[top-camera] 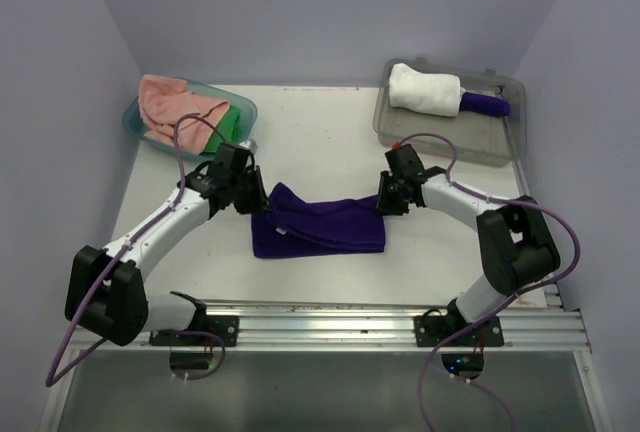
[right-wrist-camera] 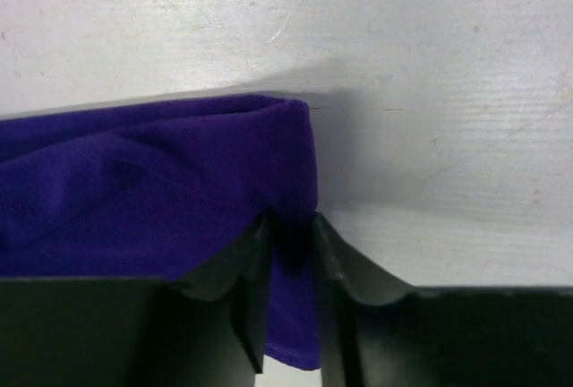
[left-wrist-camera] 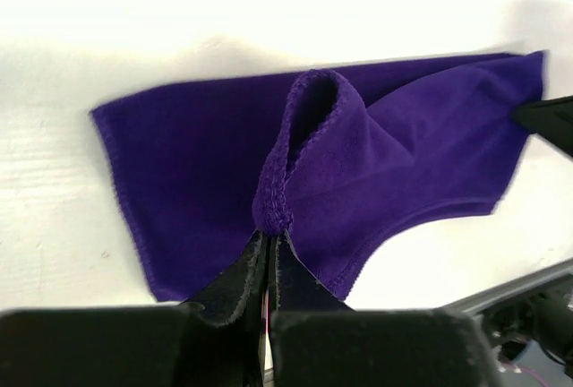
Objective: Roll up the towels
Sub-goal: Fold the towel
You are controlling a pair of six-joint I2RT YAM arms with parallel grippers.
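Observation:
A purple towel (top-camera: 320,222) lies folded on the white table, mid-front. My left gripper (top-camera: 258,198) is shut on its left end; in the left wrist view (left-wrist-camera: 271,230) the jaws pinch a raised, curled fold of the towel (left-wrist-camera: 376,163). My right gripper (top-camera: 382,202) is slightly open at the towel's right end; in the right wrist view (right-wrist-camera: 291,230) the cloth (right-wrist-camera: 134,199) passes between the fingers. A rolled white towel (top-camera: 425,90) and a rolled purple towel (top-camera: 485,104) lie in the clear bin (top-camera: 495,137). Pink towels (top-camera: 175,107) and a green one (top-camera: 232,122) sit in the teal bin (top-camera: 132,117).
The clear bin stands at the back right, the teal bin at the back left. A metal rail (top-camera: 380,317) runs along the near edge by the arm bases. Purple walls close in the back and sides.

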